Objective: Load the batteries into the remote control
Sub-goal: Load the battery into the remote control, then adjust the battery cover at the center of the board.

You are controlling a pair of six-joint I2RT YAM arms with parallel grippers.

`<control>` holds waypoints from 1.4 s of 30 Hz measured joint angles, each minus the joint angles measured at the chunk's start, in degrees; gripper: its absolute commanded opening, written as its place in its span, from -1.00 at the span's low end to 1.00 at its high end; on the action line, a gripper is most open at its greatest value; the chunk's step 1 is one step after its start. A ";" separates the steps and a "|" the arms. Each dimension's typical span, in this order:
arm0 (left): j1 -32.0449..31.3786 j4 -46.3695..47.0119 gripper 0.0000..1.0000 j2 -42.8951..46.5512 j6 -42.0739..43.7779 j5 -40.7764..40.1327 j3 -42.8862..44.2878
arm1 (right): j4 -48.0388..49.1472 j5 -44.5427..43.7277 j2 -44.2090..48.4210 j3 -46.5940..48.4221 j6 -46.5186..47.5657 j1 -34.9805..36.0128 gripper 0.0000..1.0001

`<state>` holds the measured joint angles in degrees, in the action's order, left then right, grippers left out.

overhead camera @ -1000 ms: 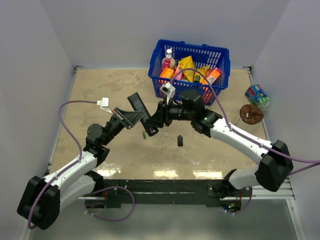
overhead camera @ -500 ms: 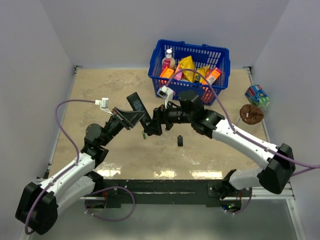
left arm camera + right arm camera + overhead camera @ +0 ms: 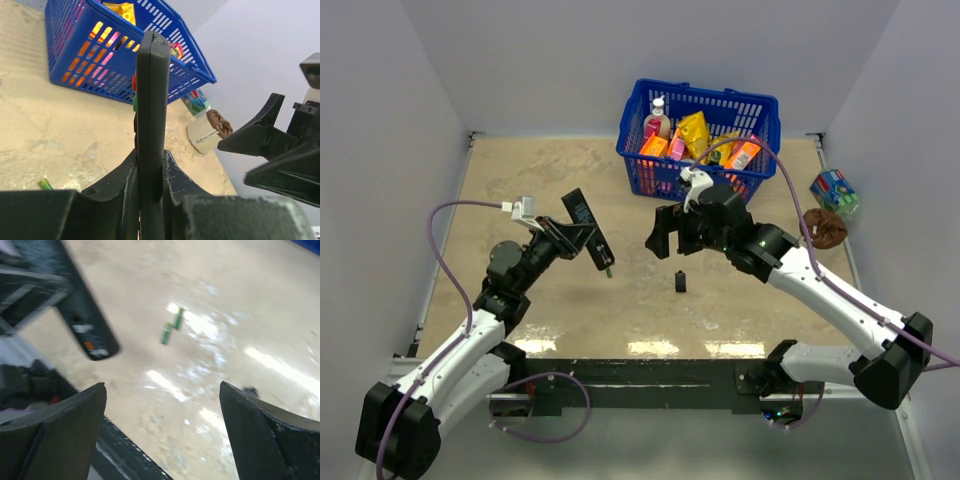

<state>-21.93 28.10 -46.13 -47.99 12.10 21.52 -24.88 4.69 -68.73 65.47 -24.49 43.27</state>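
Left fingers [image 3: 122,192] gripping slim black remote control [image 3: 150,100], green batteries [image 3: 166,334] loose

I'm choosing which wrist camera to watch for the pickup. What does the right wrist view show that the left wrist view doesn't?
Only the right wrist: both green batteries lying together on the table, and a small black piece. Only the left wrist: the remote control edge-on in the left gripper's clamp, plus the blue basket. Both: the remote, the table, the open right gripper; the left wrist catches just one green sliver, probably a battery.
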 measured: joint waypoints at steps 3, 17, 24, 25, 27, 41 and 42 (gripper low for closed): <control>0.26 -0.74 -1.00 0.09 1.27 0.04 0.00 | -3.39 -5.70 -0.44 -2.03 -1.01 -1.14 0.66; 0.44 -3.72 -1.00 -0.20 2.78 1.49 -2.19 | -9.77 -14.23 -17.46 -6.99 -3.54 -2.58 0.10; 0.44 -4.02 -1.00 -0.50 2.78 2.21 -2.58 | -8.48 -14.05 -25.20 -6.75 -3.13 -2.56 -0.19; 0.44 -4.11 -1.00 -0.59 2.78 2.29 -2.58 | -8.46 -14.01 -26.34 -6.64 -3.06 -2.51 -0.21; 0.44 -4.28 -1.00 -0.76 2.78 2.45 -2.58 | -8.44 -14.01 -27.82 -6.56 -2.91 -2.40 -0.22; 0.44 -5.09 -1.00 -2.08 2.75 2.78 -2.58 | -9.01 -17.00 -29.42 -1.33 -3.17 2.38 -0.31; 0.44 -5.09 -1.00 -2.08 2.75 2.80 -2.58 | -9.27 -17.20 -29.44 -1.33 -3.23 2.58 -0.32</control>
<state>-21.50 23.00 -48.21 -45.23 14.90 18.94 -34.15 -12.51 -98.17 64.14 -27.73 45.84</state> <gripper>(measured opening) 0.212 0.350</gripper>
